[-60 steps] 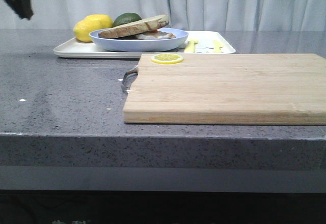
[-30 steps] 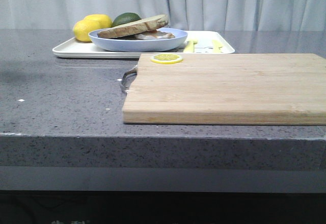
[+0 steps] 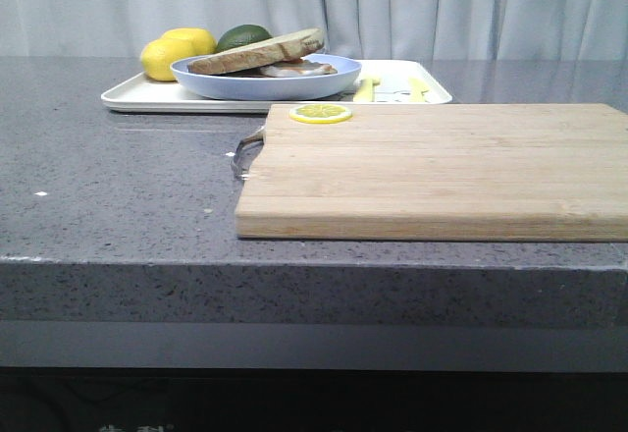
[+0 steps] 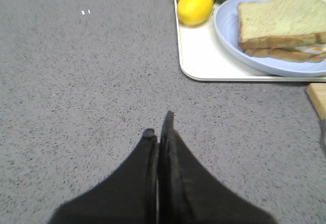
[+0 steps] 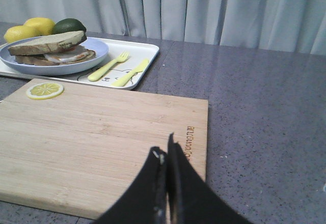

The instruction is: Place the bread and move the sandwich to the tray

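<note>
One tray (image 3: 137, 98) on the bench (image 3: 118, 187) carries one blue plate (image 3: 226, 84) with the sandwich (image 3: 257, 52), bread (image 4: 277, 20) on top — plus two lemons (image 3: 162, 57) and one lime (image 3: 243, 35). Left claw (image 4: 159, 124) and right claw (image 5: 164, 150) — both pinched closed, holding nothing.

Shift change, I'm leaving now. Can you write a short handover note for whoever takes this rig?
Left hand: shut, holding nothing, over bare countertop.
Right hand: shut, holding nothing, over the cutting board.
Sandwich, top bread on, sits on the blue plate, which is on the tray beside lemons and a lime.
Done: bread placed, sandwich on tray.
Left: apparently nothing.
</note>
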Tool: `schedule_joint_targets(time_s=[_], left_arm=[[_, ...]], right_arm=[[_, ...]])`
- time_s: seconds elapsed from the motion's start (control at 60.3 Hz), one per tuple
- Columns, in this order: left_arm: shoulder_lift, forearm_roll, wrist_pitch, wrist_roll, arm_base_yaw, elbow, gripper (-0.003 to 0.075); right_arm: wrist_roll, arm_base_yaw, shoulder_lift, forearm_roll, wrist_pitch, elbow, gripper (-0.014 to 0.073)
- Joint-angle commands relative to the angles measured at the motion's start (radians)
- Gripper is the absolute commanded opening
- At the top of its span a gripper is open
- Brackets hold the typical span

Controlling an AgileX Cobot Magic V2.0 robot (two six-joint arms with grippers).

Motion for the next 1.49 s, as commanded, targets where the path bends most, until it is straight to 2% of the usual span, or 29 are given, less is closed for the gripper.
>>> schedule_joint_targets(time_s=[0.0,0.249,0.382,1.211,1.477], left_arm=[[-0.123,-0.007,-0.081,0.001,-0.002,0.038,-0.0019],[-0.444,-0.007,-0.088,0.001,-0.002,0.239,-0.0019],[-0.535,-0.007,-0.088,0.001,-0.002,0.299,-0.0019],[-0.557,-0.007,-0.09,0.001,-0.002,0.313,-0.0019],[-0.7,-0.015,-0.154,0.001,0.054,0.451,-0.0019]], right_arm=[[-0.003,-0.005,0.011,-0.007,-0.076,-0.027,-0.0062],[-0.003,-0.005,0.011,-0.007,-0.076,-0.027,-0.0062],[-0.003,-0.005,0.011,-0.007,-0.076,-0.027,-0.0062],[-0.003,-0.005,0.011,-0.007,-0.076,-0.027,-0.0062],[-0.003,-0.005,0.011,-0.007,-0.075,-0.027,-0.0062]])
